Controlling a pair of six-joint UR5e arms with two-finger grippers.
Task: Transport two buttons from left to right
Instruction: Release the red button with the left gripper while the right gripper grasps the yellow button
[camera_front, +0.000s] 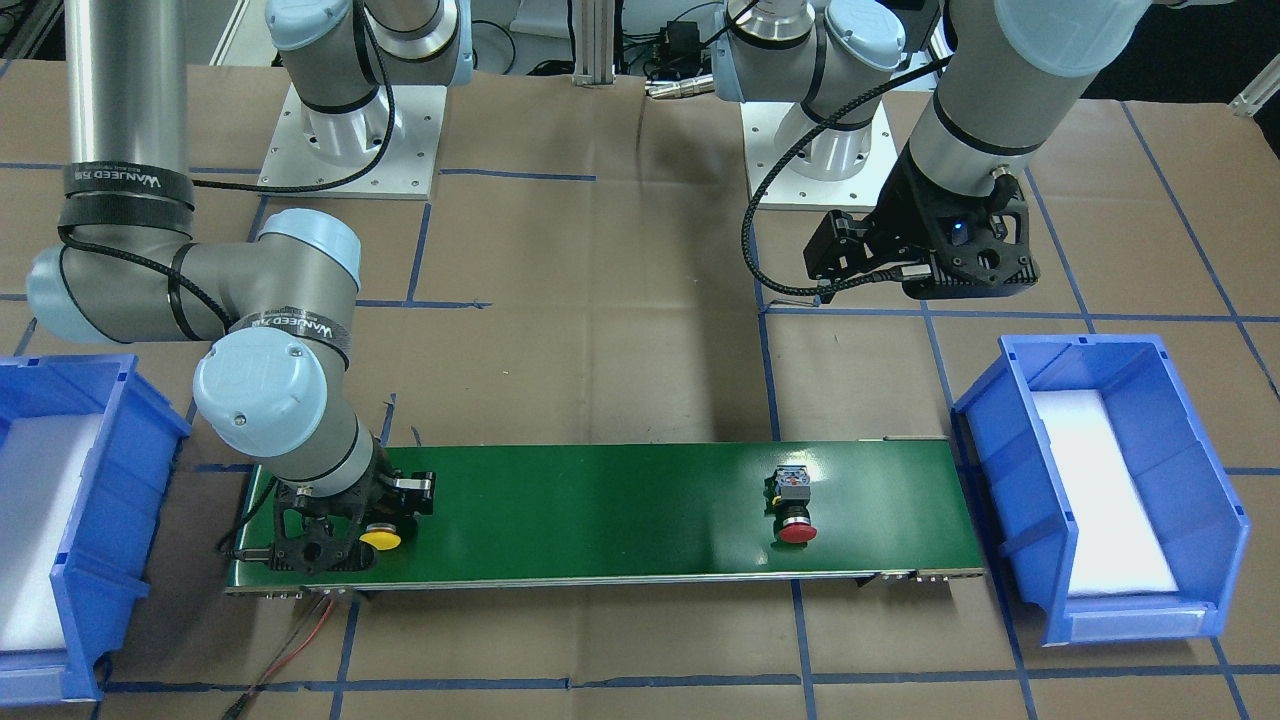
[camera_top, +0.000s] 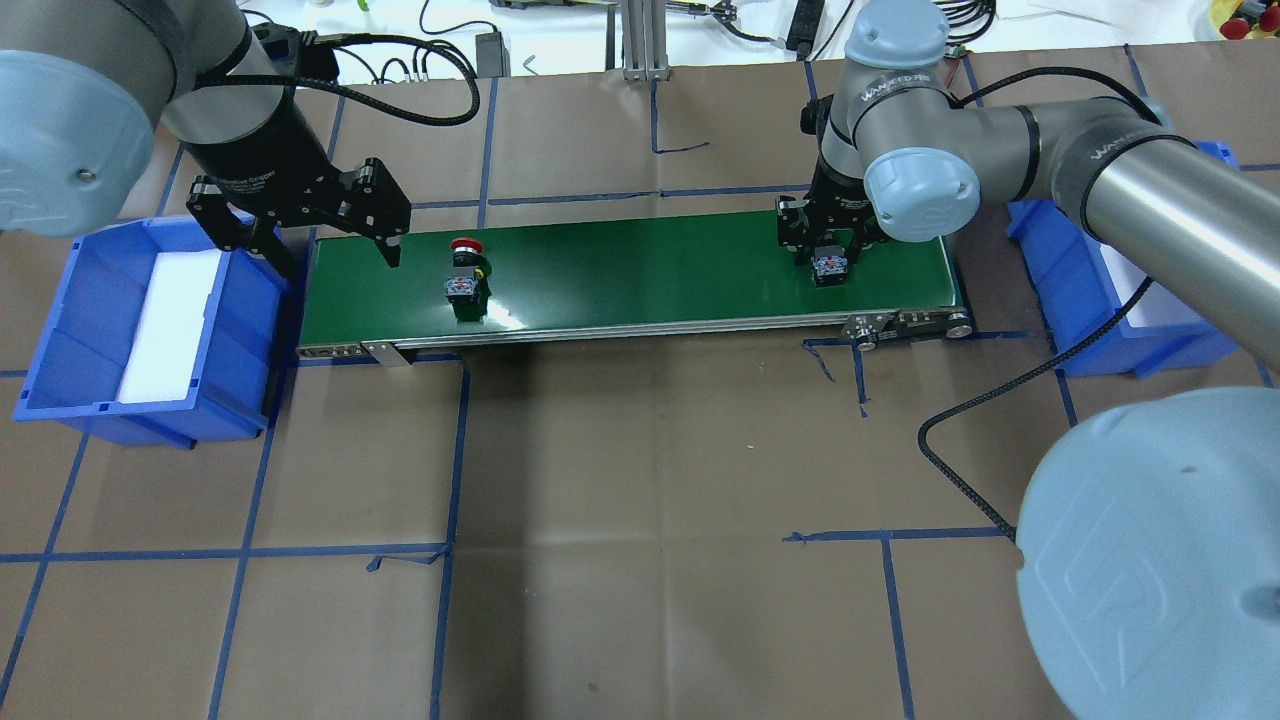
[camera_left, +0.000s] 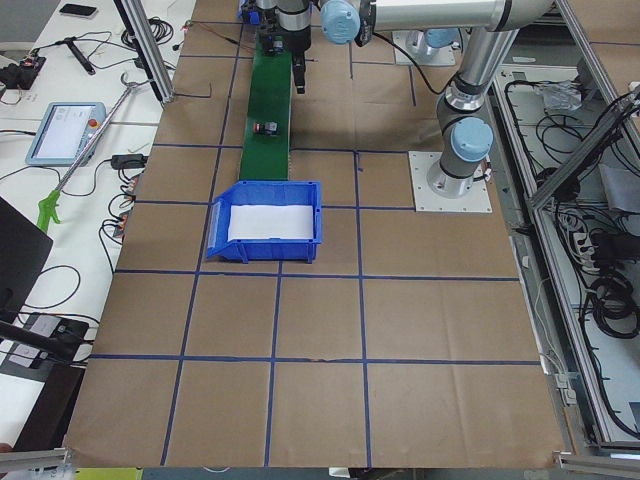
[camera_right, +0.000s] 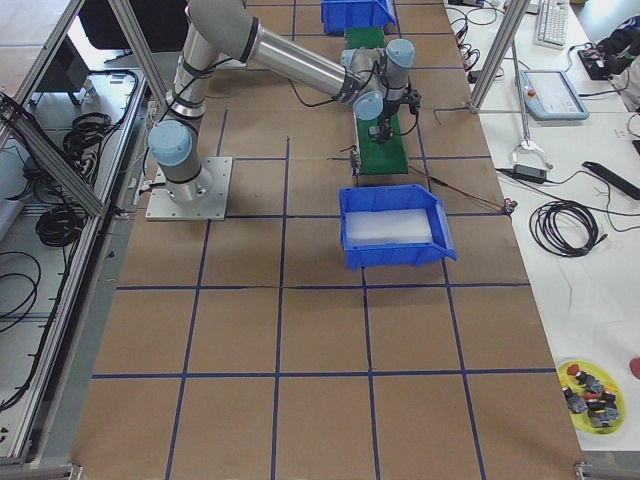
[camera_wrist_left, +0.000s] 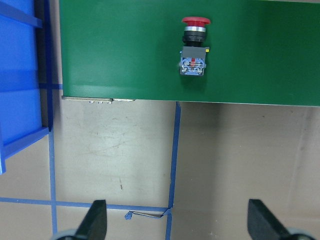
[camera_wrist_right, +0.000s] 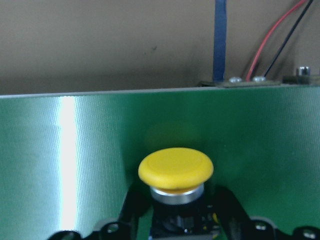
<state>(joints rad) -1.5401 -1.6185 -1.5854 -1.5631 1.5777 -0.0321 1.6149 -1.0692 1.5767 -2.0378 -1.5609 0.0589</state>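
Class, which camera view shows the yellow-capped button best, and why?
The right wrist-mounted view: the yellow-capped button fills the centre, close, between the fingers. The front-facing view shows only a small cap; overhead shows only its rear body; the side views show it too small.

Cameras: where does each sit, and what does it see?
Front-facing: across the table; left arm, right arm.
Overhead: behind its shoulders, looking down; both arms.
Exterior left: table's end; left arm nearest.
Exterior right: other end; right arm nearest.
Left wrist: above red button; fingertips show.
Right wrist: yellow button between fingers.
Both wrists see the belt.
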